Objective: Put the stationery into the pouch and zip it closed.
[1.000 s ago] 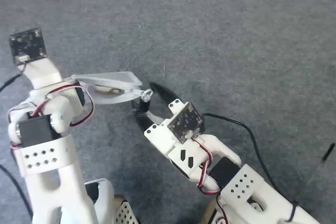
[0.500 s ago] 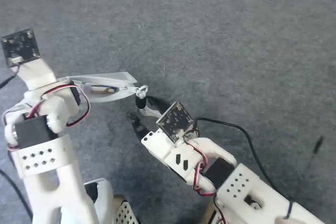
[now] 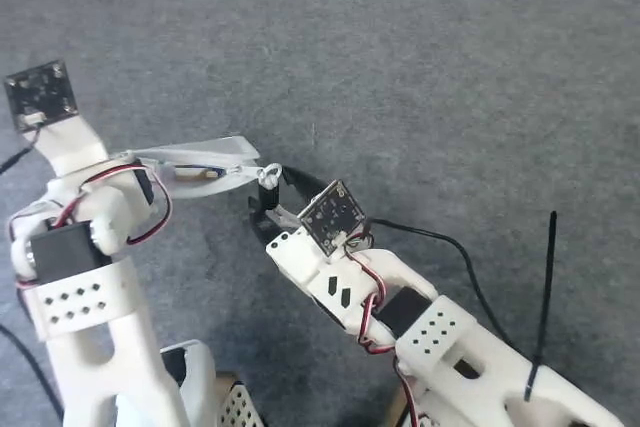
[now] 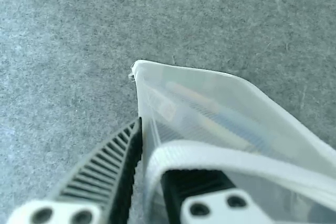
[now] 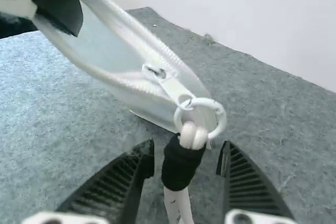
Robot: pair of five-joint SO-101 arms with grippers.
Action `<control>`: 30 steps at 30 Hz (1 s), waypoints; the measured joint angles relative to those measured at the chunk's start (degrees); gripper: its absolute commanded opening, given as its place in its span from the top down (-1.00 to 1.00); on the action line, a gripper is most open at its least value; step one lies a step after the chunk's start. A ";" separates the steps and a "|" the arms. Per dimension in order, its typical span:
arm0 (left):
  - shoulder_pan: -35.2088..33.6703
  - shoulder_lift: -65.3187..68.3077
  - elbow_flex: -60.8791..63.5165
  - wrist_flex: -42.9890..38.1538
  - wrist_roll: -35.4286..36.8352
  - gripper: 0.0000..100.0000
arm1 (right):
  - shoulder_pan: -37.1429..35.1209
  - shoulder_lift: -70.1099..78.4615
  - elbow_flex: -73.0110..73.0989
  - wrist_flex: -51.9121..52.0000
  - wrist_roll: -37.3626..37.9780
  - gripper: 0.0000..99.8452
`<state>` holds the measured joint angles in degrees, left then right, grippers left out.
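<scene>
A translucent white pouch [image 3: 205,162] hangs above the grey mat, and my left gripper [image 4: 149,145] is shut on its edge. Pens [image 4: 210,116] show through its wall. The zipper slider [image 5: 163,77] sits near the pouch's end, with a white ring [image 5: 202,114] and a dark pull cord [image 5: 181,163] hanging from it. My right gripper [image 5: 186,148] is open, its two black fingers standing either side of the cord without touching it. In the high view the right gripper [image 3: 278,197] sits just below the ring [image 3: 268,173].
Grey felt mat [image 3: 450,97] covers the whole table. A black cable [image 3: 450,247] trails from the right arm, and a thin black rod [image 3: 545,297] sticks up at the right. A pale wall [image 5: 252,14] stands behind the mat.
The right gripper moved down a little, staying near the zipper ring. The pouch shifted slightly left in the left gripper's hold.
</scene>
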<state>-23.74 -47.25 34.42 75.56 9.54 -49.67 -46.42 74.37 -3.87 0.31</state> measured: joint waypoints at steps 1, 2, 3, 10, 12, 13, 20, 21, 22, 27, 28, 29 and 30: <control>0.00 0.00 0.00 0.00 0.00 0.98 | 0.00 0.00 0.00 0.00 0.00 0.60; 0.00 0.00 0.00 0.00 0.00 0.98 | 0.00 0.00 0.00 0.00 0.00 0.60; 0.00 0.00 0.00 0.00 0.00 0.98 | 0.00 0.00 0.00 0.00 0.00 0.60; 0.00 0.00 0.00 0.00 0.00 0.98 | 0.00 0.00 0.00 0.00 0.00 0.60; 0.00 0.00 0.00 0.00 0.00 0.98 | 0.00 0.00 0.00 0.00 0.00 0.60; 0.00 0.00 0.00 0.00 0.00 0.98 | 0.00 0.00 0.00 0.00 0.00 0.60; 0.00 0.00 0.00 0.00 0.00 0.98 | 0.00 0.00 0.00 -2.20 -0.18 0.60; 0.00 0.00 0.00 0.00 0.00 0.98 | 0.00 0.00 0.00 -2.99 -0.18 0.60; 0.00 0.00 0.00 0.00 0.00 0.98 | 0.09 0.35 0.00 -3.78 -0.18 0.60; 0.00 0.00 0.00 0.00 0.00 0.98 | 1.49 5.54 -0.53 -6.07 -0.18 0.60; 0.00 0.00 0.00 0.00 0.00 0.98 | 1.49 6.59 -0.62 -6.59 -0.18 0.60; 0.00 0.00 0.00 0.00 0.00 0.98 | 1.67 7.21 -0.62 -7.30 -0.18 0.61; 0.00 0.00 0.00 0.00 0.00 0.98 | 1.67 7.47 -0.62 -7.82 -0.18 0.61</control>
<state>-23.74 -47.25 34.42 75.56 9.54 -48.00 -38.95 73.76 -11.69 0.13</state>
